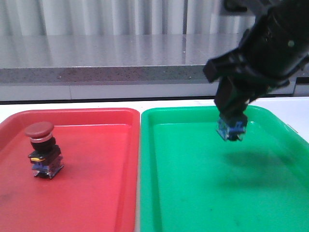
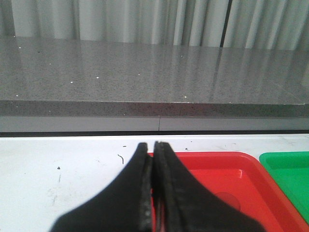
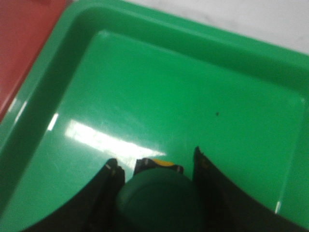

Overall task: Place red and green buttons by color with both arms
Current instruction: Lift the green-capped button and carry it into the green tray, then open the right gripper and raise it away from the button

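Note:
The red button [image 1: 42, 149] stands upright on the red tray [image 1: 96, 193], near its left side, with its dark-red cap up and blue base down. My right gripper [image 1: 231, 126] is shut on the green button [image 3: 159, 200] and holds it above the back part of the green tray [image 1: 203, 193]; in the front view only its blue base [image 1: 231, 129] shows below the fingers. In the right wrist view the green cap sits between the two fingers [image 3: 108, 193]. My left gripper [image 2: 153, 150] is shut and empty, held back in front of the red tray. It is not in the front view.
The two trays lie side by side on a white table [image 2: 58, 174], red on the left, green on the right [image 3: 183, 92]. A grey stone ledge [image 1: 106, 58] runs along the back, with pale curtains behind it.

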`<state>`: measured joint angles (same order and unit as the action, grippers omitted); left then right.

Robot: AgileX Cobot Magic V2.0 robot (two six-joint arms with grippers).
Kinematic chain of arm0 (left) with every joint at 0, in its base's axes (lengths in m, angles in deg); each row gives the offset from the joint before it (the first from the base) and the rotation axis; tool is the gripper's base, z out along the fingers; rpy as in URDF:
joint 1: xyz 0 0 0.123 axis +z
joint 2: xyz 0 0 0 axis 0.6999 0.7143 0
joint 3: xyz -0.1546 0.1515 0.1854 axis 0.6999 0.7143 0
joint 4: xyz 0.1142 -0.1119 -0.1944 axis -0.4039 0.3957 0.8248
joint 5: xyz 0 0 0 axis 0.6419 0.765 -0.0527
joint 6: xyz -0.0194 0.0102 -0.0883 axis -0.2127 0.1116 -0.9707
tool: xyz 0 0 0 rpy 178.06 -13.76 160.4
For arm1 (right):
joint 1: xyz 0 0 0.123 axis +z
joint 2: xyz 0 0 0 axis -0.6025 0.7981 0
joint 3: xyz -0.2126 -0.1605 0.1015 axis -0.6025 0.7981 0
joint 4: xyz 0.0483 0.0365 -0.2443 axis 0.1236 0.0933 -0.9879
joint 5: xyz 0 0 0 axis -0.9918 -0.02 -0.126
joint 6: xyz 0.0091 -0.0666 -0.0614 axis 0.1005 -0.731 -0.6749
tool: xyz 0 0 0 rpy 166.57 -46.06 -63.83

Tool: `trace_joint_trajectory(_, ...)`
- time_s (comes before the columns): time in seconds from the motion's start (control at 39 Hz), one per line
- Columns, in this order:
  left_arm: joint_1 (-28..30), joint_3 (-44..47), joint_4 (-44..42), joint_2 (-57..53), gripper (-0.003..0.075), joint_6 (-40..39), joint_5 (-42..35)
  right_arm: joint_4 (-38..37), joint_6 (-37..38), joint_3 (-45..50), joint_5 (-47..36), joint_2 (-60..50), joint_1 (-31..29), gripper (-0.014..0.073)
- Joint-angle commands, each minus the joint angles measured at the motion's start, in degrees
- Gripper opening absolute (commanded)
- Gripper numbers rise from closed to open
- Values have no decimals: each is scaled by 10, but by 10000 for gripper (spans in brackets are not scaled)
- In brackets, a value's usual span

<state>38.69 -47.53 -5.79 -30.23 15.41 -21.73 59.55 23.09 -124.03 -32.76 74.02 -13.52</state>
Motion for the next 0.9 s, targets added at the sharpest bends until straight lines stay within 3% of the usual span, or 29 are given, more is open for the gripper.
trace_joint_trajectory(0.0,1,-15,4,6,-20,-3,-48,2,-6,19,-65,-8,6,54)
trace_joint_trajectory(0.28,1,-15,4,6,-20,-3,-48,4,-3,28,-72,13,6,71)
trace_joint_trajectory(0.41,1,-15,4,6,-20,-3,-48,5,-3,28,-69,13,6,220)
trace_joint_trajectory(0.64,1,-15,4,6,-20,-3,-48,5,-3,27,-66,8,6,604)
trace_joint_trajectory(0.72,1,-15,4,6,-20,-3,-48,5,-3,24,-57,-7,6,645)
trace_joint_trajectory(0.87,1,-15,4,6,-20,-3,-48,5,-2,-4,-27,-63,6,644)
